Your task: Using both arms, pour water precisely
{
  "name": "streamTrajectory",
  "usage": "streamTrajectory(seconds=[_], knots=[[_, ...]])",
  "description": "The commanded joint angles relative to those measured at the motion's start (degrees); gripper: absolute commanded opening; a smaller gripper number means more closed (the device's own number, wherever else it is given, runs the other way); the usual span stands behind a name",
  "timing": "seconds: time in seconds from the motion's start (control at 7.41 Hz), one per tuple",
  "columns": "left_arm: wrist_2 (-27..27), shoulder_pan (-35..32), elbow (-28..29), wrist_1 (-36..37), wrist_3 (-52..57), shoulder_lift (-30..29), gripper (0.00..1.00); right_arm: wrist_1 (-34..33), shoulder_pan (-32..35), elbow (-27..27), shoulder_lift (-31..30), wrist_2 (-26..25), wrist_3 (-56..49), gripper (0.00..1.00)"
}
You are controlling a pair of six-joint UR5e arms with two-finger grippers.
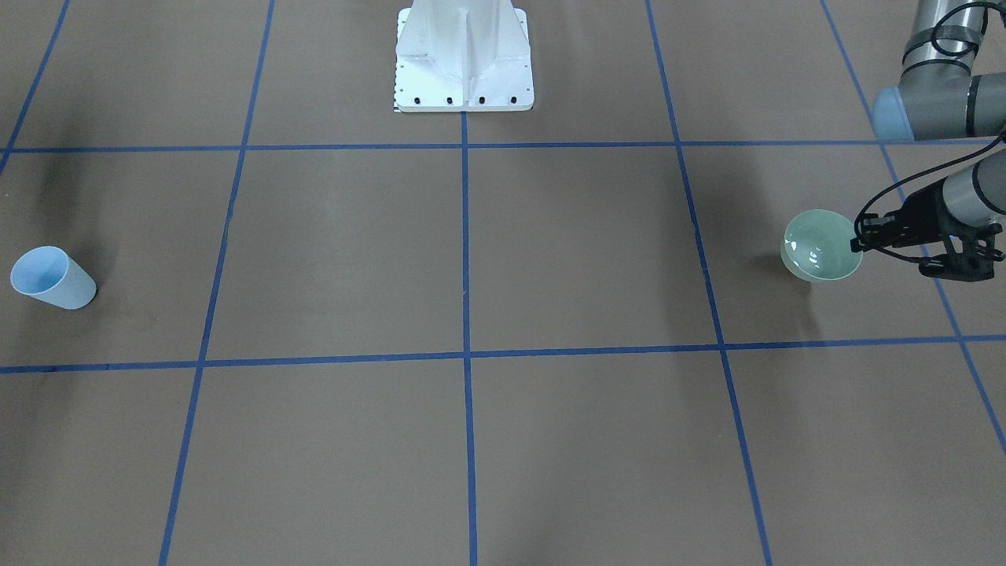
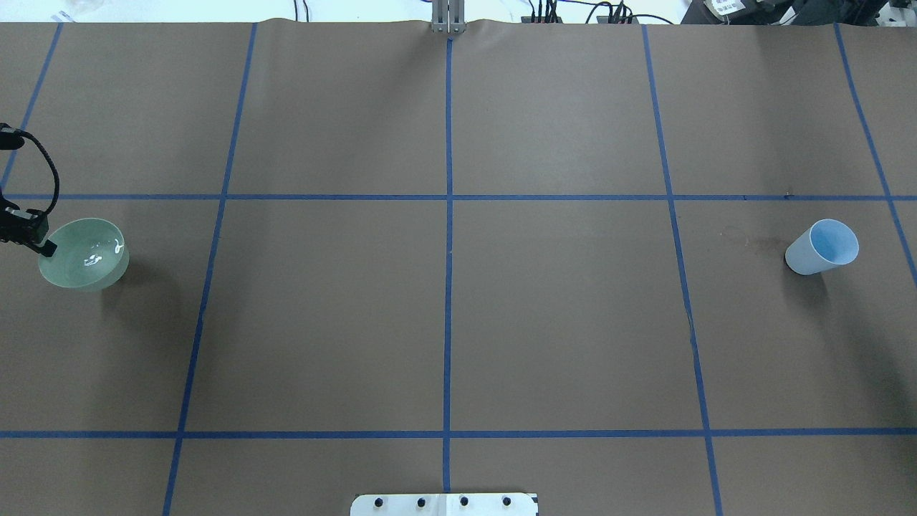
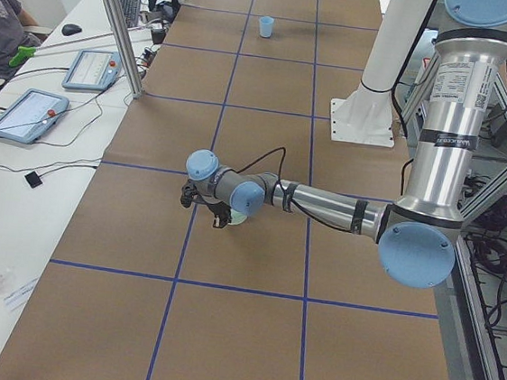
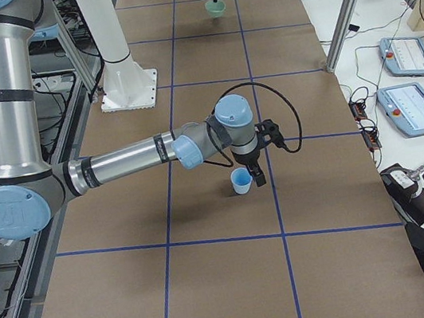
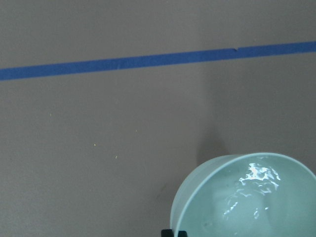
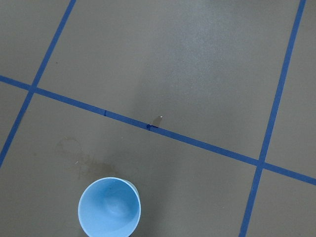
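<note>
A pale green bowl (image 1: 821,255) sits at the table's left end, also in the overhead view (image 2: 82,254). Water (image 5: 256,177) shows in it as white glints (image 2: 100,256). My left gripper (image 1: 858,242) is shut on the bowl's rim, one finger inside and one outside (image 2: 39,244). I cannot tell whether the bowl rests on the table or hangs just above it. A light blue cup (image 2: 824,247) stands upright at the right end (image 1: 51,277). My right gripper (image 4: 254,172) hangs high above the cup (image 4: 240,180). I cannot tell whether it is open or shut.
The white bolted pedestal (image 1: 464,59) stands at the robot's side, mid table. Blue tape lines (image 2: 448,215) grid the brown table. A faint stain (image 6: 84,158) lies by the cup. Tablets (image 4: 414,107) and a metal post (image 3: 117,21) stand past the far edge.
</note>
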Motion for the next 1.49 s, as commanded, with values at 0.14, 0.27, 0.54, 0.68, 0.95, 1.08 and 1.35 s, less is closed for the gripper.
streamTrajectory(seconds=[0.14, 0.27, 0.54, 0.68, 0.95, 1.08, 1.35], knots=[[-1.0, 0.1, 0.8, 0.0, 1.7, 2.1, 0.0, 0.0, 0.0, 0.0, -0.1, 0.0, 0.2, 1.0], [-1.0, 0.1, 1.4, 0.0, 3.2, 2.1, 0.0, 0.0, 0.0, 0.0, -0.1, 0.1, 0.2, 1.0], [-0.8, 0.2, 3.2, 0.0, 3.3, 1.8, 0.49, 0.0, 0.0, -0.1, -0.1, 0.0, 0.4, 1.0], [-0.7, 0.1, 3.0, -0.1, 3.3, 1.7, 0.99, 0.0, 0.0, -0.1, -0.1, 0.0, 0.4, 1.0], [-1.1, -3.5, 2.9, -1.0, 3.3, 1.5, 1.0, 0.1, 0.0, -0.1, -0.1, 0.0, 0.5, 1.0], [-1.1, -6.7, 2.6, -3.5, 3.3, 1.9, 1.0, 0.0, 0.0, -0.1, -0.1, 0.1, 0.5, 1.0], [2.5, -14.0, 2.9, -6.9, 6.4, 2.8, 1.0, -0.6, 0.0, -0.2, 0.1, 0.0, 0.4, 1.0]])
